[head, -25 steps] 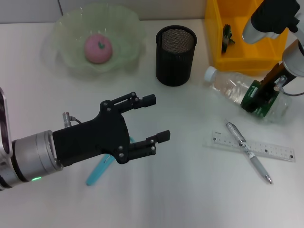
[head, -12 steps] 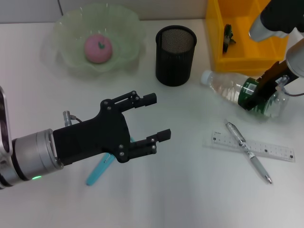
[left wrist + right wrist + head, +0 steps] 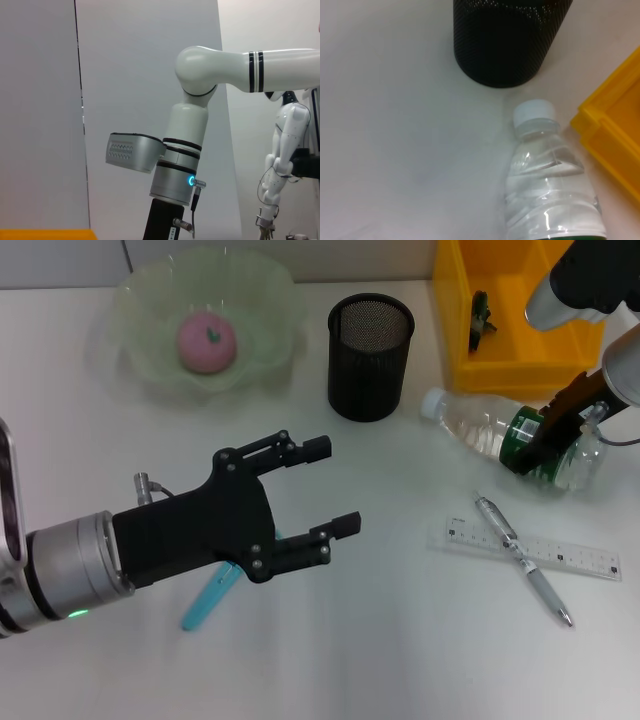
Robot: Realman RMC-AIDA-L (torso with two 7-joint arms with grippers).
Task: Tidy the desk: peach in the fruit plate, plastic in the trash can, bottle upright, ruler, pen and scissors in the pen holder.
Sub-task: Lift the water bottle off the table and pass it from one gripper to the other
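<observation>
A clear bottle (image 3: 480, 428) (image 3: 547, 175) lies on its side right of the black mesh pen holder (image 3: 370, 355) (image 3: 510, 35), white cap toward the holder. My right gripper (image 3: 538, 443) is shut on its green-labelled body. The pen (image 3: 522, 558) lies across the clear ruler (image 3: 560, 552) near the front right. My left gripper (image 3: 335, 487) hovers open mid-table, above the teal-handled scissors (image 3: 208, 604), which it partly hides. The pink peach (image 3: 207, 340) sits in the green fruit plate (image 3: 140, 295) at the back left.
A yellow bin (image 3: 455, 310) stands at the back right, close behind the bottle, with a small dark piece (image 3: 480, 318) inside. Its corner (image 3: 615, 135) shows beside the bottle's neck. The left wrist view shows mostly an arm and a wall.
The right gripper turned the bottle a little on the table, so its cap shifted toward the pen holder. The left arm has stayed still.
</observation>
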